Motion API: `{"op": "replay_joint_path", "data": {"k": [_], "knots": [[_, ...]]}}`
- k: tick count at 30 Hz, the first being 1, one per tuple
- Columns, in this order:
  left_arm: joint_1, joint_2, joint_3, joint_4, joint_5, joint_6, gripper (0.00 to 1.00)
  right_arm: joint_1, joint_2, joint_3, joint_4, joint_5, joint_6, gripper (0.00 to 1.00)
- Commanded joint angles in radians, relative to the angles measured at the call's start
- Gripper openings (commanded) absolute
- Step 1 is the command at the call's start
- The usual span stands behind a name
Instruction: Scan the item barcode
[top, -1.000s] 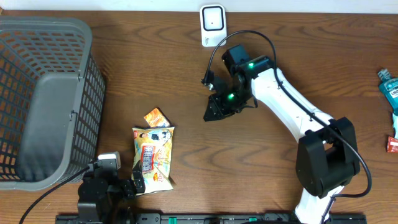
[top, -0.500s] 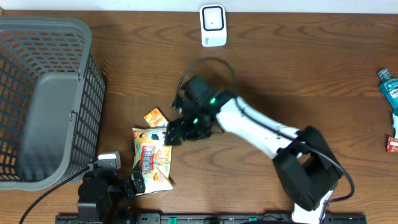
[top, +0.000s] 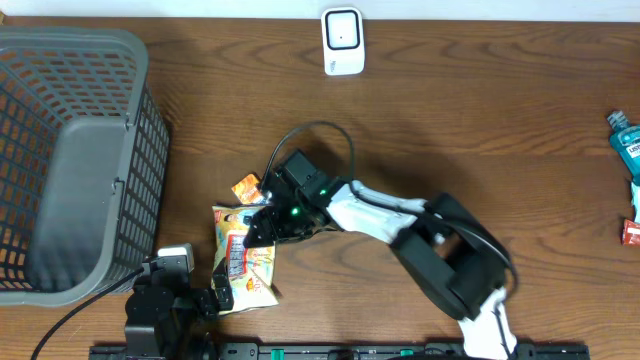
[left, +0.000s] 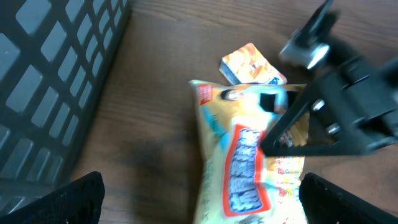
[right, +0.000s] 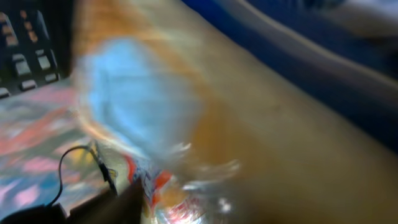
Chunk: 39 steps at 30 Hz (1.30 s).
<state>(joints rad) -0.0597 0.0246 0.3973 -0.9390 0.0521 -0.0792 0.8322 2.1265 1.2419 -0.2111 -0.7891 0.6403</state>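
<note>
A yellow snack bag (top: 246, 262) with a red and blue label lies flat on the wooden table. My right gripper (top: 262, 226) is down at its top edge. In the left wrist view its black fingers (left: 292, 118) spread over the bag (left: 245, 168), and whether they pinch it is unclear. The right wrist view is a blur of the bag's print (right: 130, 124). My left gripper (left: 211, 211) stands open at the bag's near end, low at the table's front (top: 212, 300). The white scanner (top: 342, 40) stands at the far edge.
A grey mesh basket (top: 60, 150) fills the left side, close to the left arm (left: 56, 68). A small orange packet (top: 247, 188) lies just beyond the bag. A blue bottle (top: 622, 140) and a red packet (top: 632, 232) sit at the right edge.
The right arm has swung from near the scanner down and left onto the top of the snack bag. The left gripper and the bag have stayed put.
</note>
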Motion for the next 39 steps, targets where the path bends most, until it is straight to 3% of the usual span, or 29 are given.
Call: {"op": "replay_joint_path", "data": {"k": [1,7,15,21,29,30,31,32,33,39], "knots": [[0.004,-0.001,-0.004,-0.003,-0.008,-0.008,1.0,0.006,0.118,-0.025,0.011,-0.11,0.016,0.01],[0.004,-0.001,-0.004,-0.003,-0.008,-0.008,1.0,-0.077,0.048,-0.025,-0.1,-0.031,-0.06,0.01],[0.004,-0.001,-0.004,-0.003,-0.008,-0.008,1.0,-0.325,-0.293,-0.025,-0.479,0.551,-0.267,0.01],[0.004,-0.001,-0.004,-0.003,-0.008,-0.008,1.0,-0.467,-0.408,-0.025,-0.557,0.551,-0.545,0.01],[0.004,-0.001,-0.004,-0.003,-0.008,-0.009,1.0,-0.511,-0.382,-0.029,-0.643,0.624,-0.702,0.01],[0.004,-0.001,-0.004,-0.003,-0.009,-0.009,1.0,-0.511,-0.382,-0.028,-0.635,0.666,-0.697,0.15],[0.004,-0.001,-0.004,-0.003,-0.008,-0.009,1.0,-0.511,-0.383,-0.025,-0.627,0.707,-0.675,0.39],[0.004,-0.001,-0.004,-0.003,-0.008,-0.009,1.0,-0.511,-0.383,-0.016,-0.627,0.729,-0.652,0.77],[0.004,-0.001,-0.004,-0.003,-0.008,-0.008,1.0,-0.511,-0.383,-0.002,-0.632,0.735,-0.632,0.99],[0.004,-0.001,-0.004,-0.003,-0.008,-0.008,1.0,-0.507,-0.384,0.146,-0.742,0.73,-0.525,0.99]]}}
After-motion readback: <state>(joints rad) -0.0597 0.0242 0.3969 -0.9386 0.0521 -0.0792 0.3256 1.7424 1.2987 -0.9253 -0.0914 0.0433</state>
